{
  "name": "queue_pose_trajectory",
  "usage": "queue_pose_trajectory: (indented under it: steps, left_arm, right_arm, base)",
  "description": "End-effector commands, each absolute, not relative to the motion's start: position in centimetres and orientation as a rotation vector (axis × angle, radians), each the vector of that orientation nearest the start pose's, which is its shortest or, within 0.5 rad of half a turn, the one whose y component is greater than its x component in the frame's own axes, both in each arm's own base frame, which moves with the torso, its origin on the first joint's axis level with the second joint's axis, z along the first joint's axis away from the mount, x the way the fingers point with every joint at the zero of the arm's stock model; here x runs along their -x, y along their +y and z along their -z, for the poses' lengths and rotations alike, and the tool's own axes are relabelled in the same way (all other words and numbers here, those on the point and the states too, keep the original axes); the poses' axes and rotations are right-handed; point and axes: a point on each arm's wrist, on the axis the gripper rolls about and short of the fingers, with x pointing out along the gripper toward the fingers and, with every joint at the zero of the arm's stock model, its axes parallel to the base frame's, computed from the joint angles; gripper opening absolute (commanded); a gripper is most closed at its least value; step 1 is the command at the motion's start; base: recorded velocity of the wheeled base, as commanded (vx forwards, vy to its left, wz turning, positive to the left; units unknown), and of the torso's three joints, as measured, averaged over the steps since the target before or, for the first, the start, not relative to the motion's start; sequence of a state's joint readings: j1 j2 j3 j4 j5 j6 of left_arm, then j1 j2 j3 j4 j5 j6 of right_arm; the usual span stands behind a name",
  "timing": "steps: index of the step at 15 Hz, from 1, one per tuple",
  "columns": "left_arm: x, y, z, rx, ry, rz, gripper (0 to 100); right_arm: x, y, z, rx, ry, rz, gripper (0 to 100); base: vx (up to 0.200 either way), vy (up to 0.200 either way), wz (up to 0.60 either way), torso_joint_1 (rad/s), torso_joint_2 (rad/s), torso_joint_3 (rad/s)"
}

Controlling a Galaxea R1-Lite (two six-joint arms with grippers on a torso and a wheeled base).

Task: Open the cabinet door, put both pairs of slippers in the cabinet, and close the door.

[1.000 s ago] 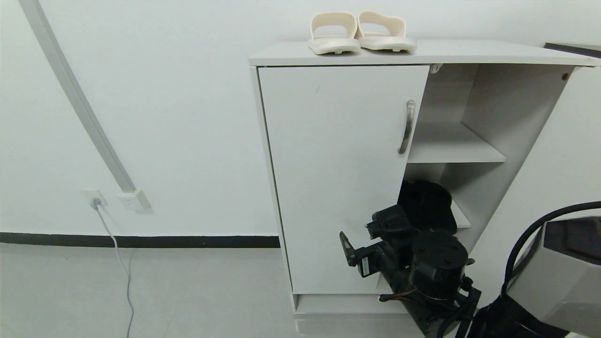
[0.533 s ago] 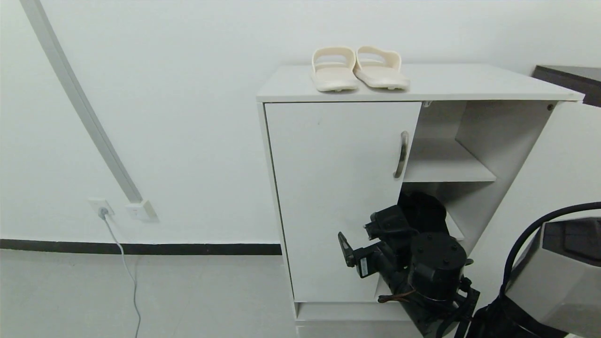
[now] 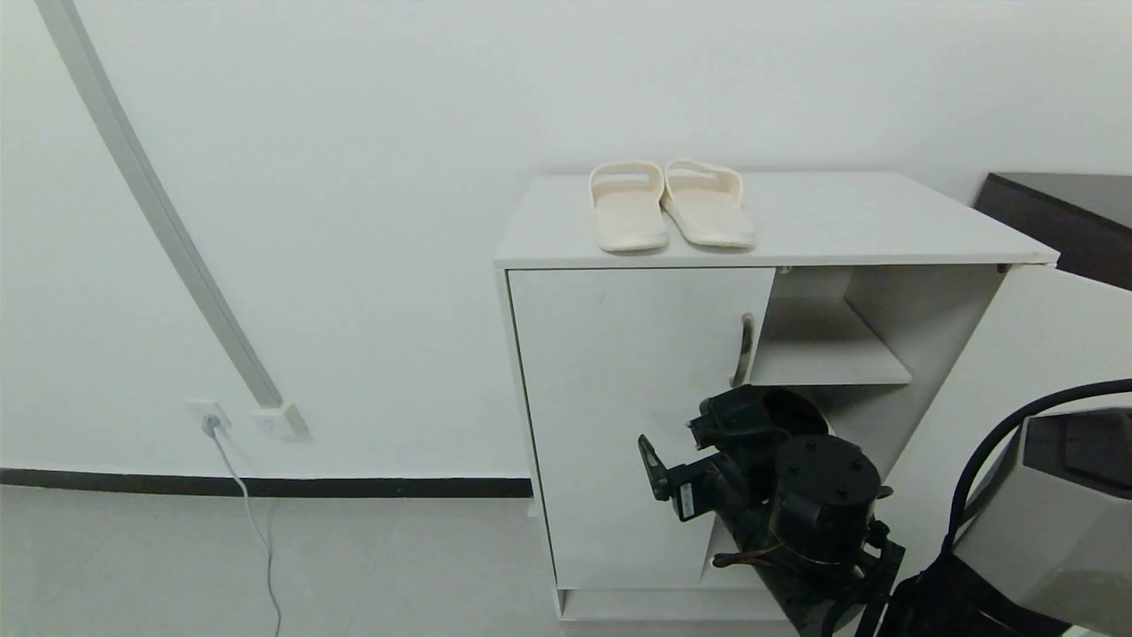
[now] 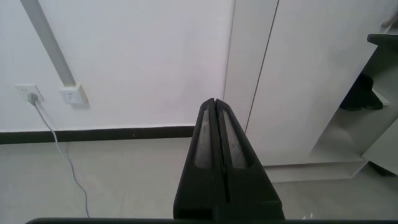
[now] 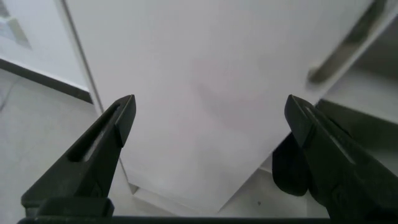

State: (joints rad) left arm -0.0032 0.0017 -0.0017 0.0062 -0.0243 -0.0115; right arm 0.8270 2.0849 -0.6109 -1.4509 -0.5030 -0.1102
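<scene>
Reaching up with the right gripper [image 5: 210, 106] spread wide could nudge the cream slippers [image 3: 672, 205] off the cabinet [image 3: 884, 221] front edge.

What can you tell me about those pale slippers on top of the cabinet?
The slippers are a cream pair of open-toed slides, each with one wide strap, and look like moulded foam or rubber. They lie flat, soles down, side by side and seemingly touching at the strap end. The straps point to the wall and the heels sit near the front edge of the cabinet top, left of its middle. Only that top touches them.
</scene>
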Motion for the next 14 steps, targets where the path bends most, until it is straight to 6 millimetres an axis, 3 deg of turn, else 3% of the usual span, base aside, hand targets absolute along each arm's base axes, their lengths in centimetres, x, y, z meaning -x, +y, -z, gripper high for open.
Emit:
queue_pose_trajectory:
  steps: [1, 14]
  left_arm:
    - [2.28, -0.05, -7.53, 0.012, 0.006, 0.028, 0]
    - [2.28, -0.04, -7.53, 0.012, 0.006, 0.026, 0]
  right_arm:
    - [-23.78, 24.23, -9.20, 0.124, 0.000, -0.324, 100]
    - [-23.95, 24.19, -8.92, 0.125, -0.002, -0.321, 100]
  base:
    - [0.000, 0.000, 0.00, 0.159, -0.49, -0.315]
    - [0.000, 0.000, 0.00, 0.212, -0.52, -0.318]
